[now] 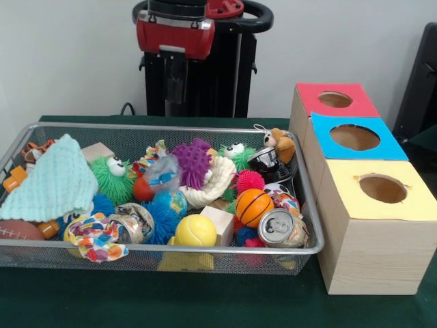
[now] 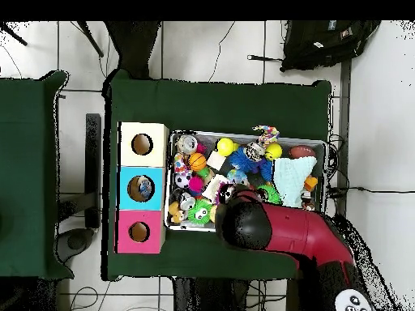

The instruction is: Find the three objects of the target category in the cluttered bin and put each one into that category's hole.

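**Operator:** In the bin (image 1: pixel 136 251), what is showing of the target objects?

**Technician:** One bottle (image 1: pixel 162 173) is showing. It is lying near the middle, toward the far side, between the green furry toy (image 1: pixel 113 176) and the purple spiky ball (image 1: pixel 192 161). Its clear walls are creased and a bluish label is showing. No second or third bottle is showing. They may be lying under the clutter, for example under the pale cloth (image 1: pixel 51 183).

**Operator:** What is the blue hole (image 1: pixel 354 137) showing?

**Technician:** In the overhead view something pale is showing inside it. I cannot tell what it is. In the front view the hole is looking tan and plain.

**Operator:** What is the gripper (image 1: pixel 174 75) doing?

**Technician:** It is hanging under the arm (image 1: pixel 176 31), raised above the bin's far rim and well apart from the bottle. Its jaw opening cannot be told, and nothing is showing in its hold.

**Operator:** How is progress standing?

**Technician:** By my judgement, at least one bottle is waiting for pickup and transfer to the blue hole. The count of deposited bottles cannot be confirmed.
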Robot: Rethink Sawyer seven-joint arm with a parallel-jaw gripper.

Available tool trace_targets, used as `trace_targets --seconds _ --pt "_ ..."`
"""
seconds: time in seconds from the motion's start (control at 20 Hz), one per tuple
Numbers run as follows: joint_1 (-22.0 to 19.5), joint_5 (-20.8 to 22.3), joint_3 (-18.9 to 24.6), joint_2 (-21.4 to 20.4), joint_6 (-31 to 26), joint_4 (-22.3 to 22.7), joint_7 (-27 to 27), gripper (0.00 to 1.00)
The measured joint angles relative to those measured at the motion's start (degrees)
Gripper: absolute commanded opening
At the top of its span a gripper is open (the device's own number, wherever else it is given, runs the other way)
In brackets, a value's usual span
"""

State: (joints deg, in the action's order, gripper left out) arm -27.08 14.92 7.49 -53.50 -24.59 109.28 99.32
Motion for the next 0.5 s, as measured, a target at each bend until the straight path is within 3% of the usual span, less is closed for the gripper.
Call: trace_targets --seconds 0.5 --pt "1.7 -1.4 -0.1 -0.5 0.0 0.4 0.0 0.0"
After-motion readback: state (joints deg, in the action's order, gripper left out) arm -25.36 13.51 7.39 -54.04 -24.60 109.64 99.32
